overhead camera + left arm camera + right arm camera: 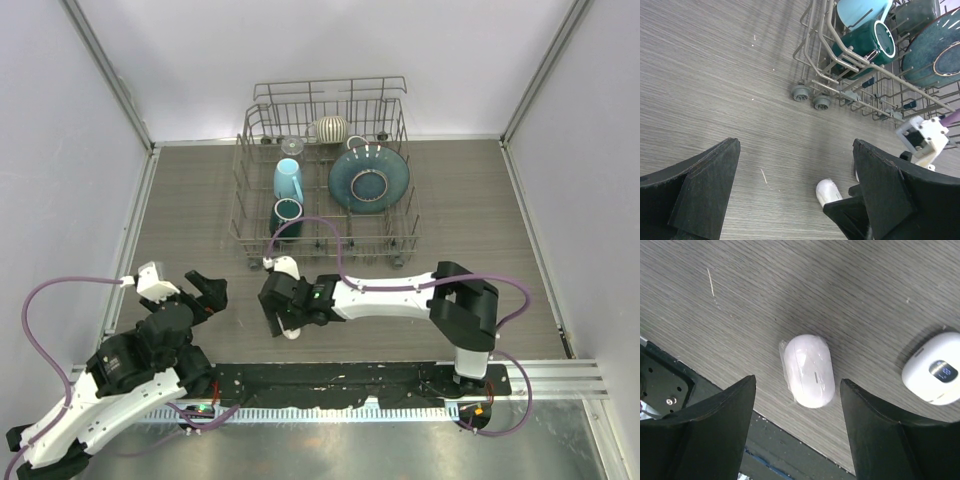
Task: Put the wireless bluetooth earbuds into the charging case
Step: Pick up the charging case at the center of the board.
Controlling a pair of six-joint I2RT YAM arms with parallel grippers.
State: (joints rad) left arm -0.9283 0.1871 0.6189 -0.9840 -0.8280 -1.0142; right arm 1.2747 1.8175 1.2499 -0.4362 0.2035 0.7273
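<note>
The earbuds do not show in any view. A closed white pill-shaped charging case [807, 370] lies on the wooden table close to its front edge, also seen as the case [291, 332] and the case [829, 192]. My right gripper [797, 430] hovers over it, open, one finger on each side, touching nothing. A second white case [935, 369] with a small lit display lies to the right of it, and is hidden under my right gripper and arm in the top view. My left gripper [208, 292] stands wide open and empty to the left of the right gripper [275, 312].
A wire dish rack [262, 125] stands at the back middle of the table, holding a light blue cup [288, 178], a dark teal cup [286, 213] and a teal plate [368, 180]. The black base rail [340, 380] runs along the table's front edge.
</note>
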